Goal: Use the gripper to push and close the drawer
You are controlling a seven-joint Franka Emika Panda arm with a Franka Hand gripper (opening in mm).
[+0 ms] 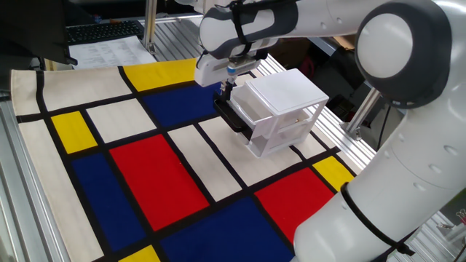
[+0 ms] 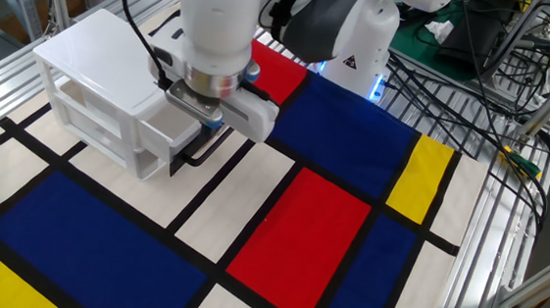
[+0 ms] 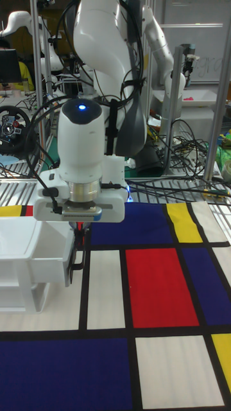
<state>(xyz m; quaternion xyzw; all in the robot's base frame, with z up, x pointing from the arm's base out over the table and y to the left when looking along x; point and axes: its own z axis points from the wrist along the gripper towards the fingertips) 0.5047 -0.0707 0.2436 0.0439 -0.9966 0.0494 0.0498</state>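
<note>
Step in hand: the gripper (image 1: 227,89) is standing at the black front panel of the drawer (image 1: 234,115), so I judge the push to be still to come, or contact only just being made.

Drawer position: in one fixed view it is sitting a little above and right of frame centre, its black front jutting out to the left of the white plastic cabinet (image 1: 285,93). In the other fixed view the drawer (image 2: 183,132) is sitting left of centre, partly out, its translucent tray showing under the wrist.

Drawer versus fingers: the fingers are hanging at the far end of the black front, near its upper edge. In the tall fixed view the gripper (image 3: 78,247) is hanging just right of the cabinet front, at middle left of the frame. Whether the tips are touching the panel or standing just off it, I cannot tell.

Finger state: the fingers are shut, with no gap between them.

Next move: a slight lowering at the black front, before any steady level shove toward the cabinet body, along the drawer's slide line. Because contact is near one end, the tray may be inclined to skew, or the light cabinet to slide on the coloured cloth (image 1: 145,175).
</note>
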